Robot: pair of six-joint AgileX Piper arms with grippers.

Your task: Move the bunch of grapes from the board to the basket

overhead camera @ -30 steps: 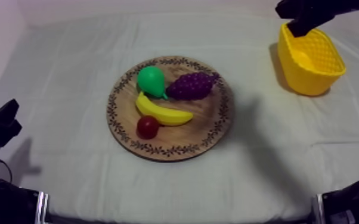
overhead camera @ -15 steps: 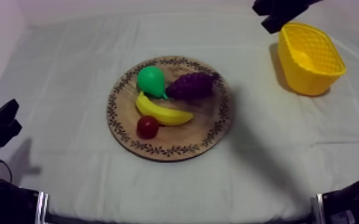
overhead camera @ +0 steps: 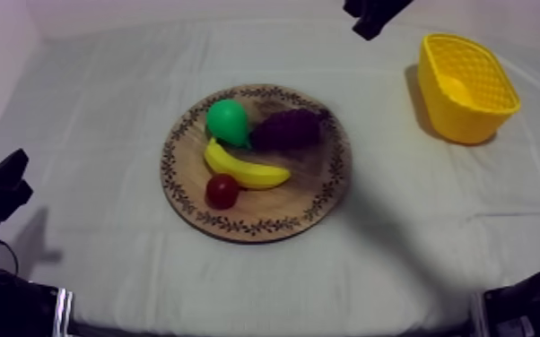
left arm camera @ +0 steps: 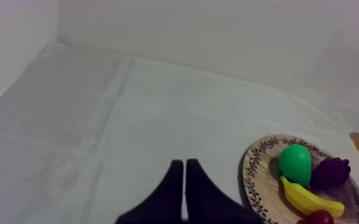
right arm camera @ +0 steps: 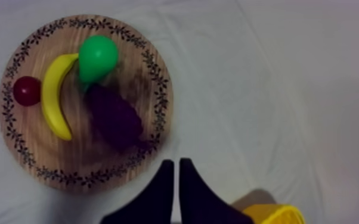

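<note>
Grey-white cloth [overhead camera: 103, 108]; grapes [overhead camera: 284, 131] on board [overhead camera: 314, 190], shadowed, indistinct; basket [overhead camera: 457, 116] well apart.

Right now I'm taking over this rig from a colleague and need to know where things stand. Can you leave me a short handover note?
Left tool: shut on nothing, low at its own side of the table, short of the wooden board.
Right tool: shut on nothing, above the cloth between the board and the yellow basket, just off the board's rim near the grapes.
Bunch of grapes: on the board beside the pear, not gripped.
Done: nothing yet.
Left: probably open the right tool, lower it onto the grapes, grip, carry to the basket, release.
</note>
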